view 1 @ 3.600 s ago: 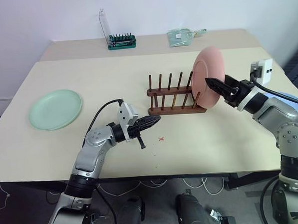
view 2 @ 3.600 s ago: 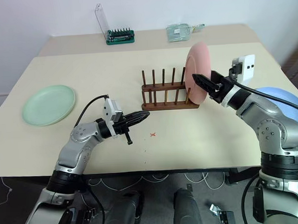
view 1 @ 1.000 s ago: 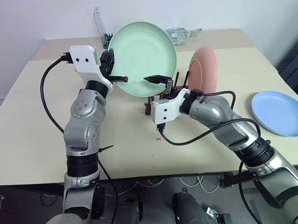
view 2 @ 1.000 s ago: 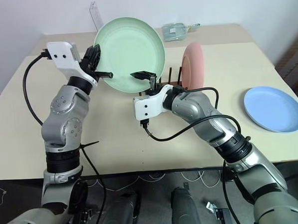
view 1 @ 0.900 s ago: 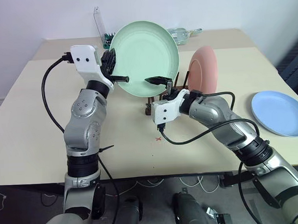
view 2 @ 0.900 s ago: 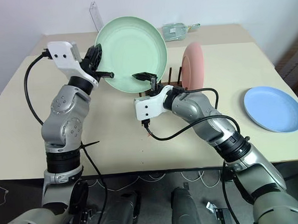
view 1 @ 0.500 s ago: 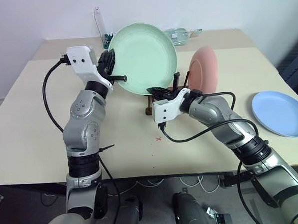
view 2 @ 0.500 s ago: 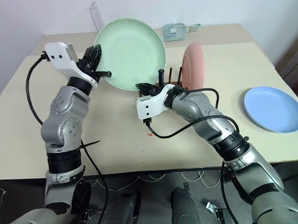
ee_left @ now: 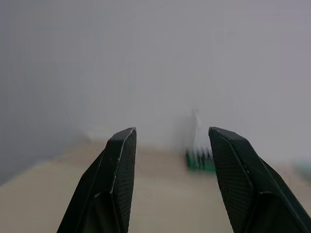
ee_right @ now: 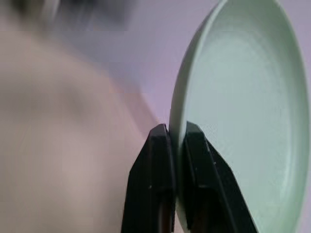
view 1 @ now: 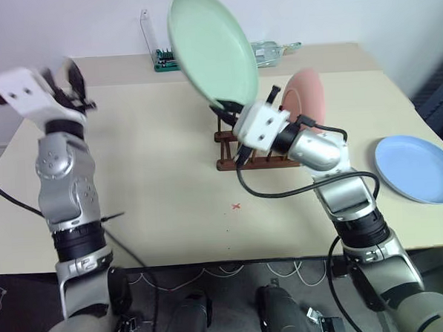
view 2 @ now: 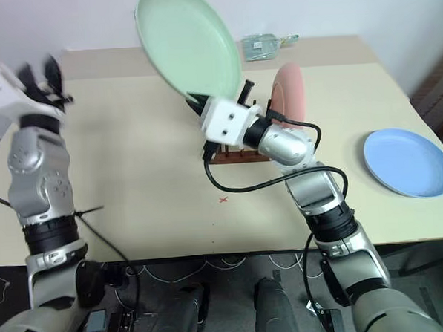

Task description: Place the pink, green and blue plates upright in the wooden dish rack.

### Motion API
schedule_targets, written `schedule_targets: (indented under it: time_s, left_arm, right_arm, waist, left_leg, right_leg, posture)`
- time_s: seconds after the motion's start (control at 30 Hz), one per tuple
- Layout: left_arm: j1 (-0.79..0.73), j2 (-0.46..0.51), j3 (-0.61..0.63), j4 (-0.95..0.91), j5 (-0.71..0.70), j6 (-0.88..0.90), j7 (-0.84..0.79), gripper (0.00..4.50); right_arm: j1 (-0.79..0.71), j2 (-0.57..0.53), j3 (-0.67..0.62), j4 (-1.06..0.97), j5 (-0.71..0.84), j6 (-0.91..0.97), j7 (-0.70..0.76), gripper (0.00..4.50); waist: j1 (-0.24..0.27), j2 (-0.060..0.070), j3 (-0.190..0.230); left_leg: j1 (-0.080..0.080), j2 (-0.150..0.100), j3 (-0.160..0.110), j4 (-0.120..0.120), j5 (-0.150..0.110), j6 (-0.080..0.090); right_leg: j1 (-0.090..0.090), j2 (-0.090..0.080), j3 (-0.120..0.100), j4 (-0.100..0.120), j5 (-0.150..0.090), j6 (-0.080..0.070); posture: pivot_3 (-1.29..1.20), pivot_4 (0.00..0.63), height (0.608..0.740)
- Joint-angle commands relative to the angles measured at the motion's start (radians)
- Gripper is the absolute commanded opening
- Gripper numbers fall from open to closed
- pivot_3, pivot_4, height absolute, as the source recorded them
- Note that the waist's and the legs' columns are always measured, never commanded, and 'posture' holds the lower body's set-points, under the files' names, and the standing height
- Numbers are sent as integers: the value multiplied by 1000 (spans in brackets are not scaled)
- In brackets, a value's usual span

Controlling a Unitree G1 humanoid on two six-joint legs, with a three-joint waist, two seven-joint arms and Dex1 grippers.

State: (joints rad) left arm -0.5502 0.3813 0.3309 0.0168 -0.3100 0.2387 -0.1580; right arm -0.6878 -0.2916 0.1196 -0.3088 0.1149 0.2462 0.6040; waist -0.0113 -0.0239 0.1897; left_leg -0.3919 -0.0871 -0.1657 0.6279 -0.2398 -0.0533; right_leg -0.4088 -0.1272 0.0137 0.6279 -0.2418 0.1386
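Note:
The green plate (view 1: pixel 212 51) hangs tilted in the air above the wooden dish rack (view 1: pixel 229 164). My right gripper (view 1: pixel 226 105) is shut on its lower rim, and the right wrist view shows both fingers (ee_right: pixel 160 160) clamped on the green plate's (ee_right: pixel 243 111) edge. The pink plate (view 1: pixel 307 102) stands upright at the right end of the rack. The blue plate (view 1: pixel 417 167) lies flat on the table at the far right. My left gripper (view 1: pixel 72 77) is raised far to the left, away from the plates, and my left gripper (ee_left: pixel 172 131) is open and empty.
A green tool holder (view 1: pixel 164 59) with a clear lid and a clear packet (view 1: pixel 275 50) sit at the back of the table (view 1: pixel 155 184). A small red cross (view 1: pixel 237 206) marks the tabletop in front of the rack.
My right gripper shut on the green plate's lower rim, rolled and lifted it. My left gripper let go of the plate, opened and swung away to the left.

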Motion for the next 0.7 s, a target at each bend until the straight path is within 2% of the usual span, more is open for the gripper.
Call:
schedule_targets:
  time_s: [0.03,0.1,0.33,0.5,0.7]
  left_arm:
    - [106,42,-144,-126,-101,60,-288,2393]
    - [198,73,-216,-211,-169,116,-430,2393]
    - [344,134,-335,-338,-243,207,-631,2393]
    - [323,123,-334,-328,-246,206,-644,2393]
    - [322,118,-335,-332,-239,206,-644,2393]
  right_arm:
    - [14,52,-203,-164,430,342,-66,0]
    - [40,55,-276,-198,553,446,-120,0]
    - [100,26,-363,-207,686,583,-252,0]
    - [77,14,-406,-144,756,623,-308,0]
    - [72,-30,-388,-67,770,642,-300,0]
  waist:
    - [3,0,0]
    - [1,1,0]
    - [-10,9,1]
    - [-5,10,2]
    - [-6,10,2]
  left_leg:
    - [0,-1,-1,0,0,0]
    - [0,0,-2,-1,0,0]
    - [1,5,2,-7,0,0]
    - [1,10,3,-7,0,0]
    - [1,10,4,-7,0,0]
  right_leg:
    - [0,0,0,0,0,0]
    - [1,0,0,0,0,-1]
    - [-5,4,4,1,0,-5]
    - [-5,8,4,0,1,-6]
    - [-5,8,4,0,1,-6]
  posture:
    - [0,150,740]
    - [0,150,740]
    - [0,150,740]
    - [0,150,740]
    - [0,150,740]
